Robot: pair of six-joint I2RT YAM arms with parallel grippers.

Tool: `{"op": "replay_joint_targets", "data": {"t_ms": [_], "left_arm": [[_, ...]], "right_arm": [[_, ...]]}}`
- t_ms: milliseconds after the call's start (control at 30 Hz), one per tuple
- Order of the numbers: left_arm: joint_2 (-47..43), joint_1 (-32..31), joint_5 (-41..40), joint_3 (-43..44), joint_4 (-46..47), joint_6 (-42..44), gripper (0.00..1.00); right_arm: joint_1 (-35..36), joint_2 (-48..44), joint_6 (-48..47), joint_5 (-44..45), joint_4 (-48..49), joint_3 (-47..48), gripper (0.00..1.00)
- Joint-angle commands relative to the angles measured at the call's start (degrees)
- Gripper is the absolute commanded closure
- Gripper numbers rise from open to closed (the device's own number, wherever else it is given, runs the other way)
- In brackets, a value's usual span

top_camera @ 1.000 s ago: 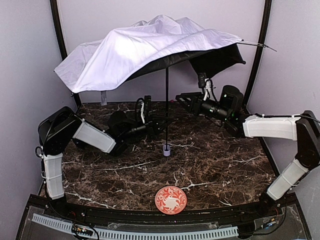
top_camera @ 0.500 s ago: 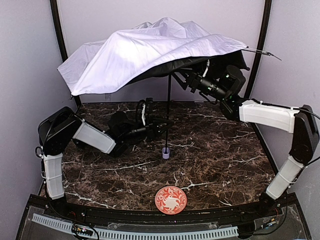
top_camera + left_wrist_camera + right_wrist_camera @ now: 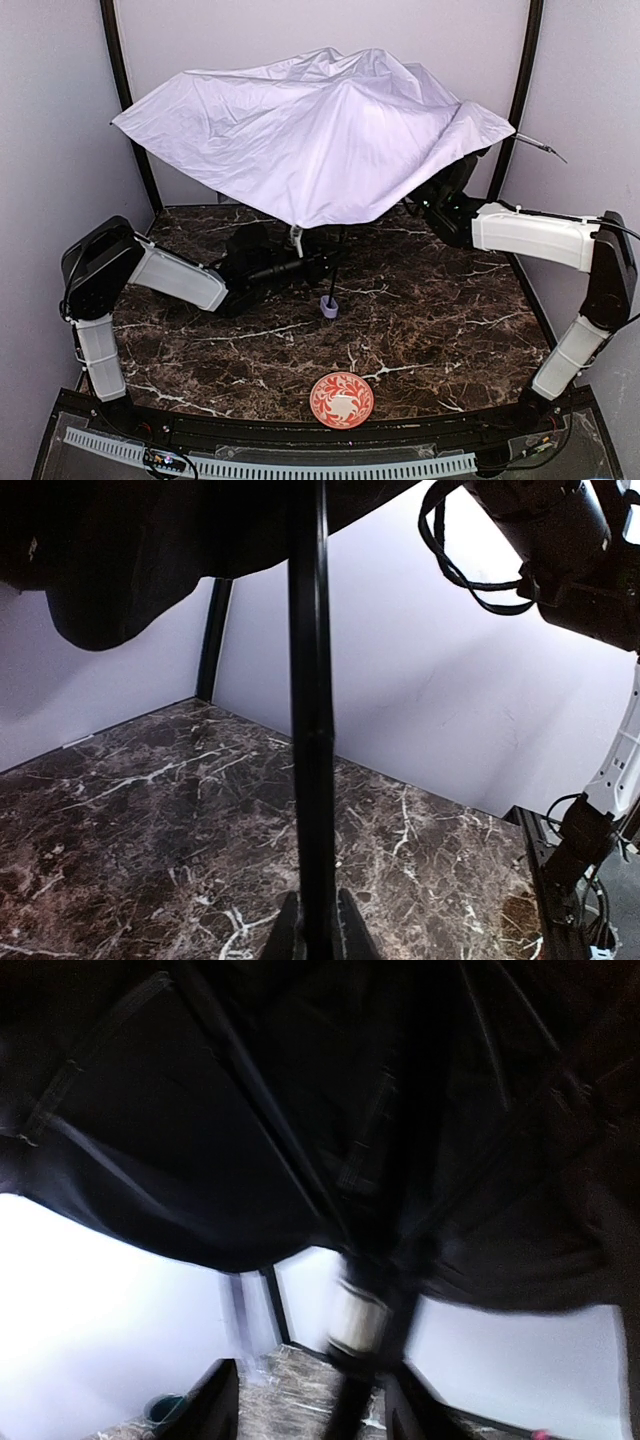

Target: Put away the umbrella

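Though open overhead, umbrella (image 3: 310, 140) shaft (image 3: 312, 730) pinched in left gripper (image 3: 318, 930), right gripper (image 3: 308, 1400) spread under canopy (image 3: 200, 1140), bowl (image 3: 342, 400) apart.

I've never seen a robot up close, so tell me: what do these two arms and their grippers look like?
The left arm and right arm match: smooth white tube-shaped shells between bulky rounded black joints. Black cables loop near the right wrist. The left gripper and right gripper each end in two slim dark fingers. No markings are legible.
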Motion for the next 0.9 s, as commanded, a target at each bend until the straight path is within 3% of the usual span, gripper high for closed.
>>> {"op": "replay_joint_targets", "data": {"t_ms": [0,133,233,333,400,500,733,800,867], "left_arm": [[-5.1,-1.0,-6.8,1.6,0.3,6.4,1.0],[-5.0,-1.7,-6.3,2.2,-1.0,7.7,1.0],[-5.5,-1.8,-4.2,1.5,-1.1,8.4,1.0],[-6.4,-1.8,1.8,-0.3,1.4,10.7,0.69],[-6.8,-1.4,5.4,-1.1,2.7,11.0,0.54],[-6.0,-0.1,10.3,0.0,3.1,7.5,0.45],[-2.2,0.7,19.5,2.9,8.1,-0.1,0.45],[-1.9,0.7,20.2,3.3,8.2,-0.5,0.56],[-1.9,0.7,20.3,3.3,8.5,-1.1,0.8]], "right_arm": [[0.5,-1.7,-1.0,5.0,0.2,-1.2,0.67],[0.5,-1.7,-0.8,4.1,-0.9,-0.4,0.95],[-0.3,-1.7,0.5,0.6,-2.3,1.1,1.0],[-2.2,-3.8,4.9,-6.9,-1.7,2.1,1.0],[-3.5,-4.3,8.7,-12.8,0.6,2.6,1.0],[-5.1,-3.9,16.1,-22.4,4.4,4.5,1.0],[-5.8,-0.5,27.2,-33.6,14.9,8.0,1.0],[-5.8,0.3,28.2,-34.9,15.4,9.1,1.0],[-5.9,0.6,28.5,-35.5,15.4,9.5,1.0]]}}
